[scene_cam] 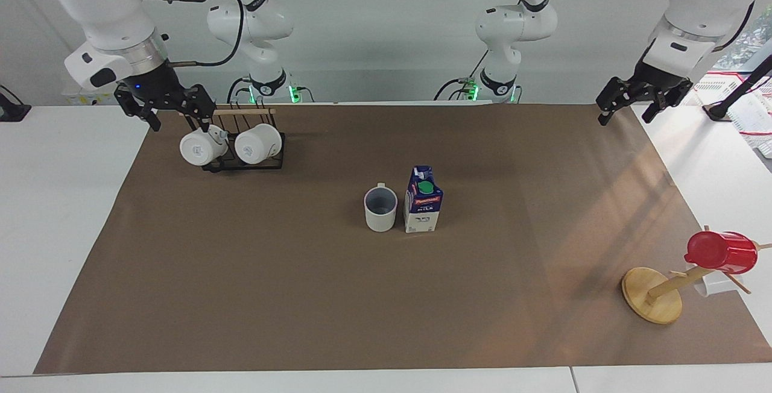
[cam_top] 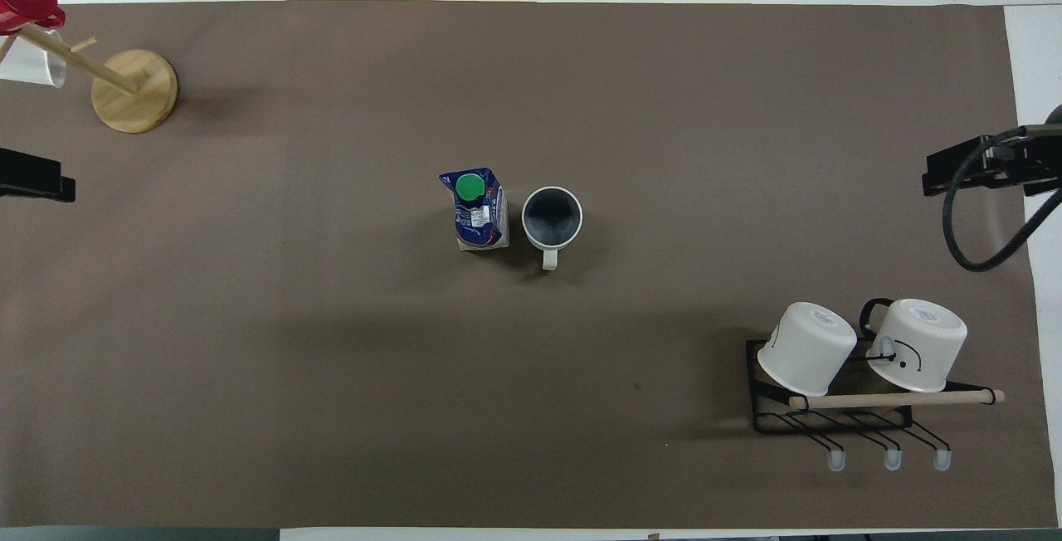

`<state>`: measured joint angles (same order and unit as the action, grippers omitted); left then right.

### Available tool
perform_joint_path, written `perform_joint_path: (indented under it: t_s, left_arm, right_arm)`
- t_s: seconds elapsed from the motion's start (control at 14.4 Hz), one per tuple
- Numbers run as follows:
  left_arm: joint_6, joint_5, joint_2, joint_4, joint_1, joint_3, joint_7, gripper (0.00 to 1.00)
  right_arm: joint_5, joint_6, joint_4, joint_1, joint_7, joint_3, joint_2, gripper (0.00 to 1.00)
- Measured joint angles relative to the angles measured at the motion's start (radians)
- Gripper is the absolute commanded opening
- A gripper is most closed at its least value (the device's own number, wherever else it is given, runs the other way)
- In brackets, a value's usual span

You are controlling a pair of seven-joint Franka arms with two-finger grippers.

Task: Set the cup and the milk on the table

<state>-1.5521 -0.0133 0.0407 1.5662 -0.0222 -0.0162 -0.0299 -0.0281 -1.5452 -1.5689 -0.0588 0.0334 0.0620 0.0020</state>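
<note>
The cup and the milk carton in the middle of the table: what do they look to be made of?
The cup: probably glazed ceramic, possibly enamel. It has a smooth off-white wall, a grey-blue inside, a thick rim and a moulded loop handle.

The milk: printed coated paperboard, judging by its folded gable top and creased edges, with blue, white and red print. Its round green cap looks like plastic.

Both stand upright on the brown sheet.

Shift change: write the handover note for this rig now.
Left claw: open, empty, up over the sheet's corner at the left arm's end.
Right claw: open, empty, waiting over the sheet's edge beside the mug rack.
Cup and milk: both upright, side by side mid-table, neither held.
Done: both appear placed.
Left: nothing evident; arms look clear of them.
</note>
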Motion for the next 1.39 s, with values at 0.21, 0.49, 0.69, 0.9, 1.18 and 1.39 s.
perform_joint_path:
  t_s: [0.21,0.49,0.69,0.9,1.18,1.39]
  left_arm:
    - [0.036,-0.004,-0.028,-0.043,0.0,-0.003,0.0,1.0]
    - [0.039,-0.008,-0.035,-0.04,0.0,-0.007,0.0,1.0]
    - [0.039,-0.009,-0.035,-0.035,0.001,-0.008,0.0,1.0]
    - [0.039,-0.01,-0.035,-0.032,0.001,-0.009,0.0,1.0]
    - [0.039,-0.01,-0.035,-0.02,0.004,-0.015,0.0,1.0]
    - [0.039,-0.01,-0.034,-0.016,0.004,-0.019,0.001,1.0]
  right_arm:
    - [0.0,0.0,0.0,0.0,0.0,0.0,0.0,1.0]
    - [0.0,0.0,0.0,0.0,0.0,0.0,0.0,1.0]
    - [0.0,0.0,0.0,0.0,0.0,0.0,0.0,1.0]
    - [0.0,0.0,0.0,0.0,0.0,0.0,0.0,1.0]
    - [0.0,0.0,0.0,0.0,0.0,0.0,0.0,1.0]
    - [0.0,0.0,0.0,0.0,0.0,0.0,0.0,1.0]
